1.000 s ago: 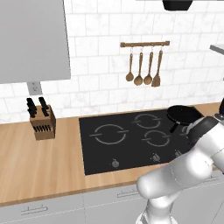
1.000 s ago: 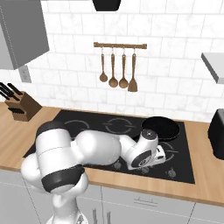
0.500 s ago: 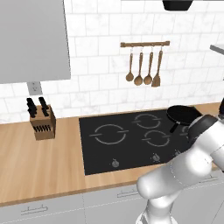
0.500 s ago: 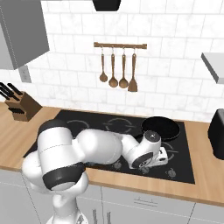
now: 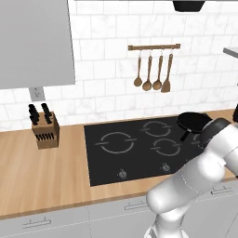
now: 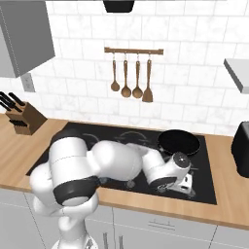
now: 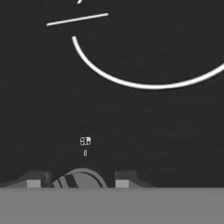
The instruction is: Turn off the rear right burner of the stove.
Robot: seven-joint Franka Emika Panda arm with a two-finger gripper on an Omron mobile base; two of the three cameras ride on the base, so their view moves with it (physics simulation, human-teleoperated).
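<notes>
The stove [image 5: 139,158] is a black glass cooktop with grey ring marks, set in the wooden counter. Small round knobs [image 5: 122,173] line its front edge. My gripper [image 6: 186,182] is down at the front right of the stove [image 6: 209,165], below the black pan [image 6: 178,142]. In the hand view my gripper [image 7: 81,183] has one fingertip on each side of a round knob [image 7: 81,178], close against it. A grey burner ring [image 7: 144,83] curves across the glass beyond the knob. My arm hides the right-hand knobs in the left base view.
A black pan [image 5: 193,122] sits on the stove's rear right area. A knife block [image 5: 44,130] stands on the counter to the left. Wooden utensils [image 5: 153,69] hang on the wall rail. A dark toaster [image 6: 241,148] is at the far right.
My hand has shifted slightly to the right along the stove's front edge and turned a little. The pan and other things have not moved.
</notes>
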